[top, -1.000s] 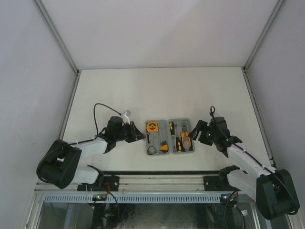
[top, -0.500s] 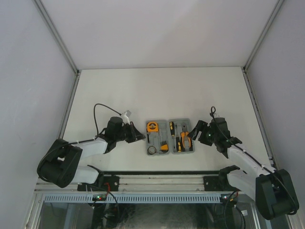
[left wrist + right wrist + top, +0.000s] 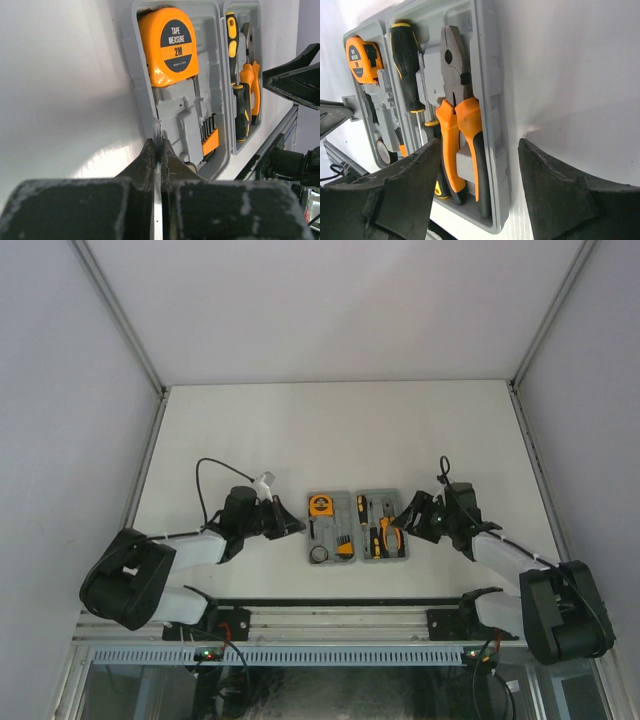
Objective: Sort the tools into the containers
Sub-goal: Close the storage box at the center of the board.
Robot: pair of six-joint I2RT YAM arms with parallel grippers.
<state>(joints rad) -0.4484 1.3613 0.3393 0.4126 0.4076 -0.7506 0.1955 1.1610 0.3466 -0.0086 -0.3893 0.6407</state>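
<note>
Step in hand: judging by the full recesses, you're at the closing of the tool case (image 3: 355, 538) (every tool I can see is seated).
Case position: centre of the top view, lying open on the surface (image 3: 300, 430), between both arms.
Left end effector (image 3: 157, 145): pressed together on the case rim, lower centre of the left wrist view.
Right end effector (image 3: 480, 150): spread open and empty, straddling the opposite rim beside the pliers (image 3: 462, 125).
How to do it well: get one fingertip under a rim, lift that half slowly over the hinge, and pin the other half with the other arm so the case doesn't slide.
Watch for: the screwdriver (image 3: 407, 70) popping out as the half tips.
Writing: tape measure (image 3: 169, 45) reads "TAPE MEASURE 2M"; the smaller line beneath is too small to trust.
</note>
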